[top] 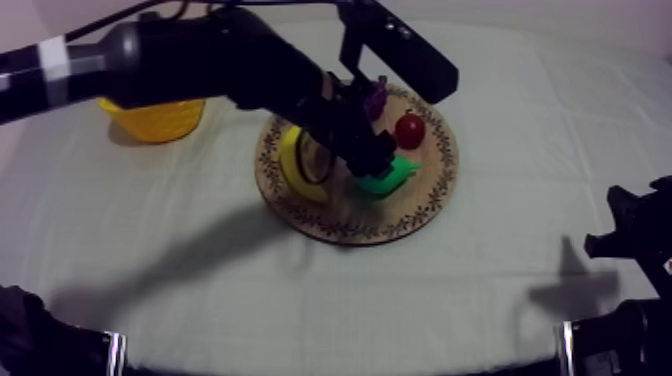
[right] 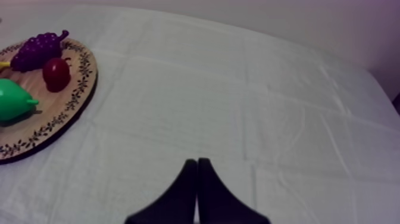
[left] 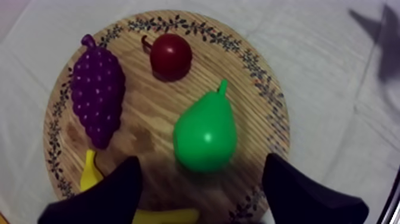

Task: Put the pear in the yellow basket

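Pear [left: 205, 134] ungrasped on wooden board [left: 149, 101]; left tool [left: 202, 161] spread wide above it, empty. Right tool [right: 197, 161] closed, empty. Yellow basket [top: 165, 122] delivery outstanding.

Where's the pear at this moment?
Top view: the pear lies right of centre on the wooden board, beside the small red fruit, with the open left gripper over it.

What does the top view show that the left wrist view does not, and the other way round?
Top view, beyond the wrist view: the yellow basket at the table's left side, behind the left arm, and the right arm low at the right edge. Left wrist view, beyond the top view: the left gripper open, a finger at each side of the pear, and the whole bunch of grapes. Both: the wooden board with pear, small red fruit and banana on it.
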Controlling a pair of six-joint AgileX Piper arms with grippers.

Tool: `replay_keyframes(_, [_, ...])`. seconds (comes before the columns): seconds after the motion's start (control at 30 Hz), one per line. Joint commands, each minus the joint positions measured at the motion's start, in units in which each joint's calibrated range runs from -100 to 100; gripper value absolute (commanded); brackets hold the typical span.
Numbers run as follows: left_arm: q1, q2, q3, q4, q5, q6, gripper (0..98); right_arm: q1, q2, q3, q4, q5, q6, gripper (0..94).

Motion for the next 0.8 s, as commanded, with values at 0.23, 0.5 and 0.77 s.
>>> replay_keyframes(0.23, [-0.09,17.24,-22.64,-4.58,21.76,2.40,72.9,0.00,0.01,0.03,-0.01,-0.02,0.03,0.3])
replay_keyframes(0.5, [0.06,26.67,-34.26,-7.21,33.91,2.69,69.6,0.00,0.01,0.03,-0.01,-0.02,0.06,0.3])
replay_keyframes(0.77, [0.22,30.18,-36.01,-8.76,36.01,4.23,56.3,0.00,0.01,0.03,-0.01,-0.02,0.03,0.3])
